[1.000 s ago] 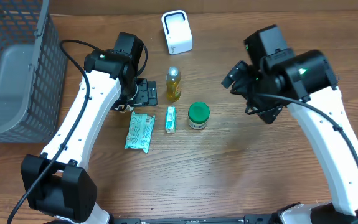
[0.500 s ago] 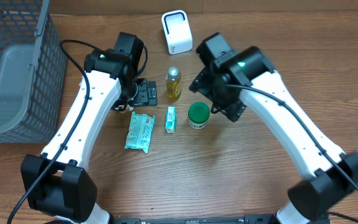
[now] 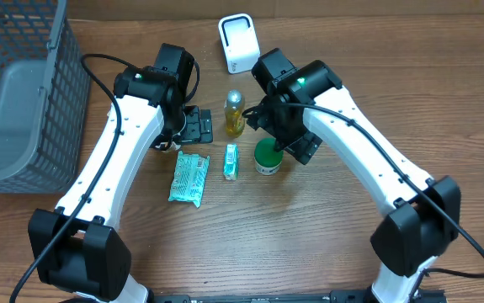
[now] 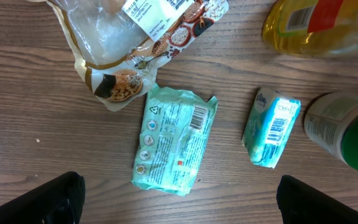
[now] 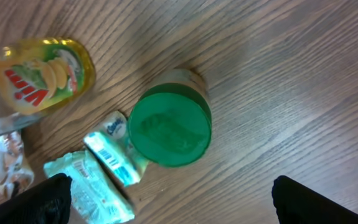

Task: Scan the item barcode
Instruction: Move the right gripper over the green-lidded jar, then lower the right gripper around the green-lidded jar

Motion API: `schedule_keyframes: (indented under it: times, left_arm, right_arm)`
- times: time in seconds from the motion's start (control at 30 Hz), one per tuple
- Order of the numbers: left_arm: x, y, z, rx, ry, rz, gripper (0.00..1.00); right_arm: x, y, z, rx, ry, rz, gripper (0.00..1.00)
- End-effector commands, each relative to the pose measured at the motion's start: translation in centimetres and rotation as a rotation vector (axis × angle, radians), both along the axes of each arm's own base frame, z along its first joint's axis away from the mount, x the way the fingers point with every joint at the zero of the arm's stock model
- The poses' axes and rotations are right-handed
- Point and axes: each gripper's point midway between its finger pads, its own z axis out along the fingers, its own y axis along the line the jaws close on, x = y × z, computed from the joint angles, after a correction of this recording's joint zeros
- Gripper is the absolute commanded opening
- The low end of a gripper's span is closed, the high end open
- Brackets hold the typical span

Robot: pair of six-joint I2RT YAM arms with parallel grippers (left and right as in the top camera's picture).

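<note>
Mint-green flat wipes packet (image 4: 175, 146) lies on wooden table (image 3: 309, 244), barcode up. Just right of it: small teal-white tissue pack (image 3: 231, 161), then green-lidded round jar (image 3: 266, 160), upright, not held. Right gripper (image 3: 290, 143) hovers over jar, 2 fingers spread wide, empty. Left gripper (image 3: 196, 126) above crumpled clear snack bag (image 4: 135, 43), fingers spread wide, empty. Yellow liquid bottle (image 3: 235, 115) beyond tissue pack. White box-shaped scanner (image 3: 239, 43) farther back. Grey mesh basket (image 3: 14, 93) far left.

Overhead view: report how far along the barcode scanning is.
Done: nothing visible. In hand: nothing gripped; right gripper open over the green-lidded jar, left gripper open over the mint packet. Left: grasp an item, present its barcode to the white scanner.
</note>
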Motion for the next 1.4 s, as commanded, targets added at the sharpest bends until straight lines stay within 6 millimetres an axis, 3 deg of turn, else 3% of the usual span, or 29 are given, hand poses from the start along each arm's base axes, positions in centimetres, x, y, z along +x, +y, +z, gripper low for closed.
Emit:
schedule_keyframes:
  times: [0.0, 0.2, 0.6, 0.9, 1.37]
  left_arm:
    - [0.1, 0.1, 0.2, -0.007, -0.005, 0.011, 1.00]
    - [0.1, 0.1, 0.2, -0.007, -0.005, 0.010, 1.00]
    - [0.1, 0.1, 0.2, -0.007, -0.005, 0.011, 0.99]
    - [0.1, 0.1, 0.2, -0.007, -0.005, 0.011, 1.00]
    - [0.1, 0.1, 0.2, -0.007, -0.005, 0.011, 1.00]
  right_arm:
    - [0.2, 0.2, -1.9, -0.024, 0.037, -0.003, 1.00]
    - [0.4, 0.6, -3.6, -0.034, 0.068, -0.003, 1.00]
    - [0.5, 0.6, -4.4, -0.045, 0.084, -0.003, 1.00]
    - [0.3, 1.3, -6.5, -0.067, 0.116, 0.014, 1.00]
    - [0.1, 1.8, -7.5, -0.090, 0.102, 0.037, 1.00]
